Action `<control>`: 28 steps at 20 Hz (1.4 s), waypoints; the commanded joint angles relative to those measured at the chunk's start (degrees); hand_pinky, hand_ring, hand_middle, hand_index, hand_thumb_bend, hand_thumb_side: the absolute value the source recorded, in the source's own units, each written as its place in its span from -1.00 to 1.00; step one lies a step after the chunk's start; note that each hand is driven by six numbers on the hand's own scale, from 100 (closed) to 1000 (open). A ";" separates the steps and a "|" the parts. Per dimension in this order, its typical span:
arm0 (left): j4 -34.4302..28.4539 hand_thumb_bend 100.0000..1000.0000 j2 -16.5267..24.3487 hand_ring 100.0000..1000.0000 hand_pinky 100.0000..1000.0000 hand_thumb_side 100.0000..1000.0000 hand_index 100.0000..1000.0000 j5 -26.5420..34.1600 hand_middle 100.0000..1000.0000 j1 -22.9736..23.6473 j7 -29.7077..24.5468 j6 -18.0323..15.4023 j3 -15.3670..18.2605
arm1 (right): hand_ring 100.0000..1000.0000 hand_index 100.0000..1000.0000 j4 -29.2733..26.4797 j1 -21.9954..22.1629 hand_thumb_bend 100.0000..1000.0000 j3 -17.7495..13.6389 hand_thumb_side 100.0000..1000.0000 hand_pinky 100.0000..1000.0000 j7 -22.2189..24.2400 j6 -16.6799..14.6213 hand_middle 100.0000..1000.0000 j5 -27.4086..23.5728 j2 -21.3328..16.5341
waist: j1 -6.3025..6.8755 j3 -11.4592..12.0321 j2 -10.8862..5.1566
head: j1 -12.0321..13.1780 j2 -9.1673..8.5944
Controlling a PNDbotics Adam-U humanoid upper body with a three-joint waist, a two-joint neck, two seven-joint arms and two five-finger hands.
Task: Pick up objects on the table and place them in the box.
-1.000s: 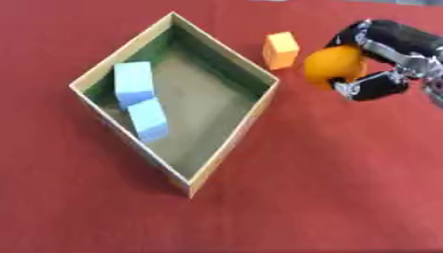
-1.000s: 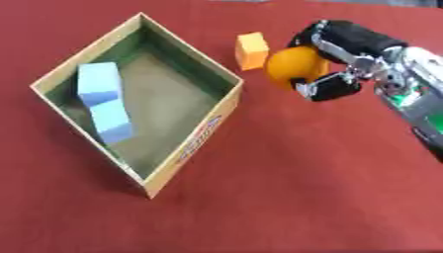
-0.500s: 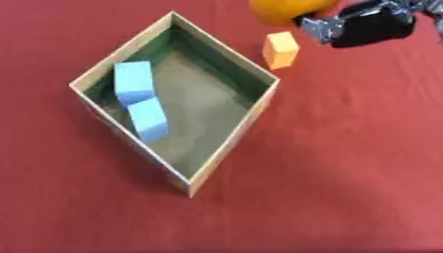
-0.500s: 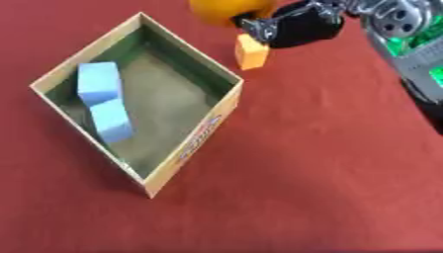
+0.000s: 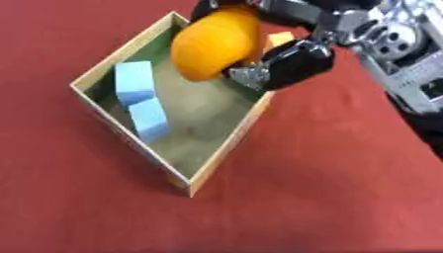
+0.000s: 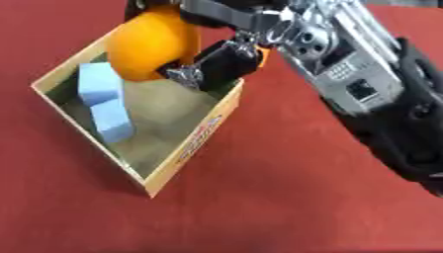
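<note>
My right hand (image 5: 290, 62) is shut on an orange ball (image 5: 216, 43) and holds it in the air over the far part of the open cardboard box (image 5: 227, 153). Two light blue blocks (image 5: 143, 101) lie inside the box along its left wall. A small orange cube (image 5: 280, 38) on the table behind the box is mostly hidden by the hand. The arm (image 6: 363, 84) reaches in from the upper right. My left hand shows in neither view.
The box stands turned like a diamond on a red tablecloth (image 5: 329, 188). Red cloth stretches to the front and right of the box.
My right hand has carried the orange ball from above the far table leftward and toward me, until it hangs over the box. The blocks in the box have not moved.
</note>
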 commanded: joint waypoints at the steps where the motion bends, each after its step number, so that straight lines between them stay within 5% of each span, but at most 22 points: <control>1: -0.87 -0.84 0.39 0.53 0.82 0.53 0.66 0.33 0.36 -0.42 -0.27 0.03 0.05 | 0.45 0.42 4.34 -0.72 -1.00 1.47 -0.91 0.56 0.68 -0.59 0.02 1.50 1.64 | 0.36 0.12 -1.51 | -0.38 -0.66; 6: -0.87 -0.85 0.20 0.53 0.82 0.53 0.66 0.52 0.35 -0.43 -0.48 0.12 -0.04 | 0.54 0.55 9.57 -1.03 -1.00 3.76 -0.92 0.60 1.59 -2.96 0.16 3.69 4.44 | 0.45 0.29 -1.48 | -0.63 -0.78; 12: -0.87 -0.84 0.05 0.53 0.82 0.53 0.66 0.58 0.35 -0.35 -0.58 0.34 -0.03 | 0.86 0.87 11.95 -0.83 -1.00 4.04 -0.96 0.77 8.80 -7.49 0.60 6.45 5.76 | 0.38 0.35 -1.52 | -0.61 -0.86; 15: -0.87 -0.84 0.00 0.53 0.82 0.53 0.67 0.61 0.35 -0.33 -0.55 0.36 0.00 | 0.94 0.93 11.77 -0.61 -1.00 3.21 -0.43 0.83 10.23 -8.58 0.67 7.49 5.89 | 0.37 0.32 -1.56 | -0.52 -0.94; 17: -0.87 -0.84 0.01 0.53 0.82 0.53 0.67 0.62 0.35 -0.32 -0.54 0.35 0.02 | 0.95 0.94 11.26 -0.35 -1.00 2.61 -0.32 0.84 9.97 -8.96 0.68 7.86 5.85 | 0.40 0.28 -1.60 | -0.44 -0.98; 28: -0.87 -0.84 -0.02 0.53 0.82 0.52 0.67 0.59 0.36 -0.26 -0.41 0.37 0.17 | 0.92 0.91 3.68 1.57 -1.00 -4.34 -0.89 0.83 5.98 -6.39 0.63 4.15 4.28 | 0.49 -0.11 -1.68 | 0.17 -1.19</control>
